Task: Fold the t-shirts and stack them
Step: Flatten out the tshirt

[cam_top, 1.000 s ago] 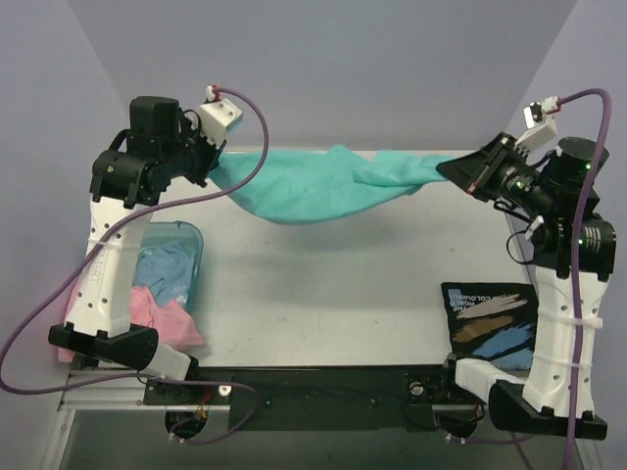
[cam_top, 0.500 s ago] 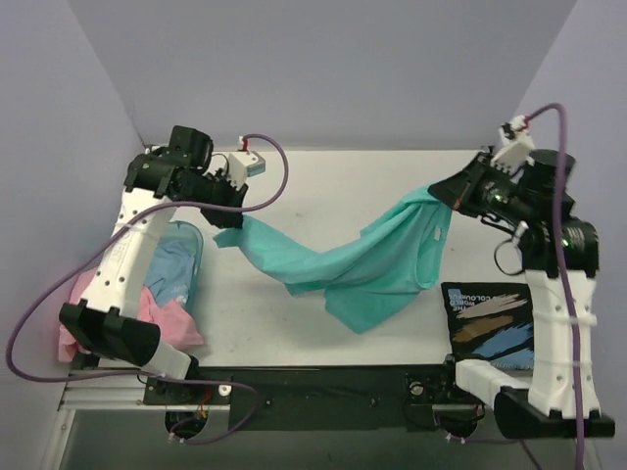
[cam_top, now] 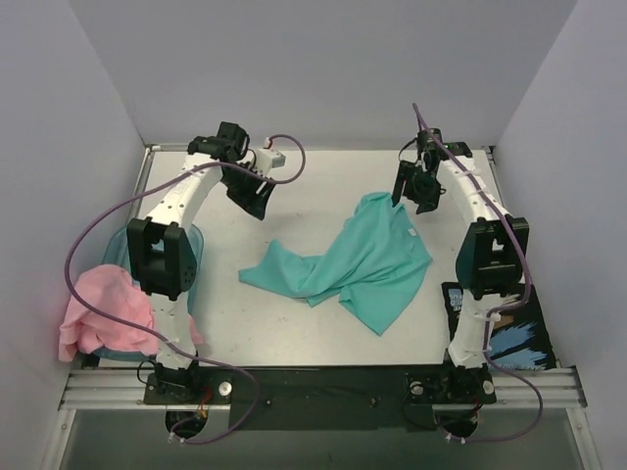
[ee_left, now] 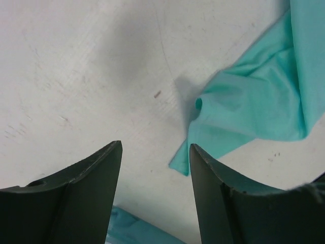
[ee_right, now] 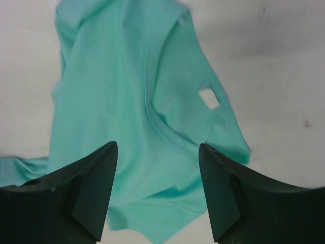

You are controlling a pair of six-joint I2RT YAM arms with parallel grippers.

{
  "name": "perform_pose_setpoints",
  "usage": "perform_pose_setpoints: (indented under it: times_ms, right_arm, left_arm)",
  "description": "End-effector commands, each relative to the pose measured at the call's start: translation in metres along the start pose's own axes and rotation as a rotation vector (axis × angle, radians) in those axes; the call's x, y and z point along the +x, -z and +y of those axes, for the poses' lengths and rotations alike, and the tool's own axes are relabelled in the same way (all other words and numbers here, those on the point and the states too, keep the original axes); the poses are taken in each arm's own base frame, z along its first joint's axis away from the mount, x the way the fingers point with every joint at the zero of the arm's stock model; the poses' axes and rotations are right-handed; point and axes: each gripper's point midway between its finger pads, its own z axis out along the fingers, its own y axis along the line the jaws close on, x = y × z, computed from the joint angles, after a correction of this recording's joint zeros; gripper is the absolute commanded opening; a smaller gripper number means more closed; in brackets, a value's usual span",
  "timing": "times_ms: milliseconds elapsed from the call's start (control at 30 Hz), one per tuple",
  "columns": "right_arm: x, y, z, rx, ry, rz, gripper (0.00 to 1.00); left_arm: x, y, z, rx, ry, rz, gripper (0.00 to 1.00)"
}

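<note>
Teal t-shirt (cam_top: 362,259) lay crumpled mid-bench, running from a narrow tail at 9 o'clock to a wider, flatter panel at 4 o'clock. Soft thin knit with loose folds and one raised ridge along the middle. Small white tag (ee_right: 208,98) sat face-up near its 3 o'clock edge.

Pink t-shirt (cam_top: 103,313) was heaped in a soft lump at 8 o'clock, draped over the translucent blue tub (cam_top: 193,242).

Bench (cam_top: 323,186) was a matte off-white sheet with light scuffs.

Left claw (cam_top: 257,203) hung at 10 o'clock of the teal shirt. Its dark fingers were parted and gripped nothing, and the shirt tail lay just ahead of them in the wrist view. Right claw (cam_top: 413,196) hung at 1 o'clock, just off the shirt's far corner. It was parted too and held nothing, with the cloth below it.

Dark printed t-shirt lay at 4 o'clock by the right arm's base.

Delta: one second earlier both claws were clamped on the shirt, stretching it in the air along the far edge. Half a second earlier it sagged between them, lower and nearer. Both had since let go and the shirt was down on the bench.
</note>
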Motion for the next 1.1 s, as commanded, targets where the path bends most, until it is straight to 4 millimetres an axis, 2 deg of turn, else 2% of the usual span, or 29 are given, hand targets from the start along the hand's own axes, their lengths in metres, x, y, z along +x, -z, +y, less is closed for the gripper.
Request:
perform_pose_setpoints:
  times_ms: [0,33,67,100,133,167,200,233,267,300,333,367,400,533,700,767,833,867,900,933,967,1000,1033,1067]
  right_arm:
    - [0.032,0.086,-0.012,0.101,0.099,-0.114,0.61]
    - [0.054,0.076,-0.023,0.144,0.096,-0.073,0.61]
    - [0.062,0.088,-0.024,0.131,0.089,-0.101,0.61]
    - [0.086,0.078,-0.03,0.143,0.076,-0.063,0.61]
    - [0.112,0.074,-0.038,0.152,0.057,-0.032,0.61]
    - [0.121,0.073,-0.035,0.143,0.064,-0.037,0.61]
    - [0.145,0.067,-0.043,0.164,0.052,-0.005,0.61]
    - [0.158,0.064,-0.041,0.165,0.063,0.006,0.61]
    - [0.177,0.058,-0.047,0.179,0.043,0.031,0.61]
    - [0.185,0.054,-0.043,0.165,0.049,0.024,0.61]
    - [0.205,0.044,-0.05,0.182,0.025,0.061,0.61]
    - [0.209,0.04,-0.048,0.173,0.016,0.057,0.61]
    - [0.224,0.032,-0.054,0.186,-0.001,0.088,0.61]
    - [0.251,0.008,-0.051,0.147,-0.041,0.14,0.6]
    - [0.275,-0.019,-0.049,0.125,-0.065,0.217,0.58]
    - [0.278,-0.026,-0.045,0.11,-0.072,0.232,0.54]
    - [0.278,-0.03,-0.044,0.106,-0.073,0.23,0.39]
    - [0.276,-0.031,-0.044,0.108,-0.069,0.225,0.25]
    - [0.273,-0.031,-0.045,0.113,-0.063,0.213,0.19]
    - [0.269,-0.029,-0.045,0.11,-0.054,0.204,0.06]
    - [0.261,-0.026,-0.042,0.1,-0.044,0.183,0.0]
    - [0.256,-0.022,-0.042,0.096,-0.048,0.175,0.0]
    - [0.244,-0.016,-0.034,0.06,-0.042,0.145,0.0]
    - [0.236,-0.009,-0.031,0.037,-0.047,0.128,0.0]
  left_arm:
    - [0.009,0.036,-0.024,-0.009,-0.161,-0.104,0.66]
    - [0.034,0.022,-0.032,0.028,-0.189,-0.048,0.66]
    - [0.035,0.031,-0.037,0.016,-0.23,-0.075,0.66]
    - [0.058,0.022,-0.044,0.041,-0.259,-0.03,0.66]
    - [0.061,0.027,-0.045,0.021,-0.296,-0.045,0.66]
    - [0.084,0.016,-0.049,0.04,-0.33,-0.002,0.67]
    - [0.083,0.018,-0.043,-0.017,-0.367,-0.032,0.67]
    - [0.102,0.005,-0.04,-0.029,-0.395,0.0,0.68]
    - [0.1,0.008,-0.03,-0.11,-0.44,-0.026,0.69]
    - [0.117,-0.005,-0.03,-0.111,-0.484,0.006,0.71]
    - [0.11,-0.002,-0.023,-0.17,-0.524,-0.018,0.72]
    - [0.121,-0.01,-0.025,-0.167,-0.548,0.006,0.73]
    - [0.117,-0.012,-0.023,-0.194,-0.571,-0.005,0.74]
    - [0.119,-0.032,-0.029,-0.184,-0.609,0.019,0.75]
    - [0.127,-0.061,-0.026,-0.191,-0.598,0.063,0.75]
    - [0.134,-0.07,-0.025,-0.187,-0.581,0.088,0.75]
    - [0.14,-0.076,-0.028,-0.162,-0.577,0.111,0.74]
    - [0.143,-0.078,-0.03,-0.158,-0.581,0.119,0.7]
    - [0.143,-0.08,-0.03,-0.162,-0.584,0.121,0.68]
    - [0.144,-0.08,-0.032,-0.159,-0.582,0.122,0.57]
    - [0.143,-0.079,-0.033,-0.156,-0.578,0.117,0.49]
    - [0.139,-0.078,-0.035,-0.153,-0.563,0.104,0.31]
    - [0.14,-0.077,-0.04,-0.125,-0.555,0.099,0.22]
    - [0.136,-0.076,-0.043,-0.118,-0.547,0.092,0.0]
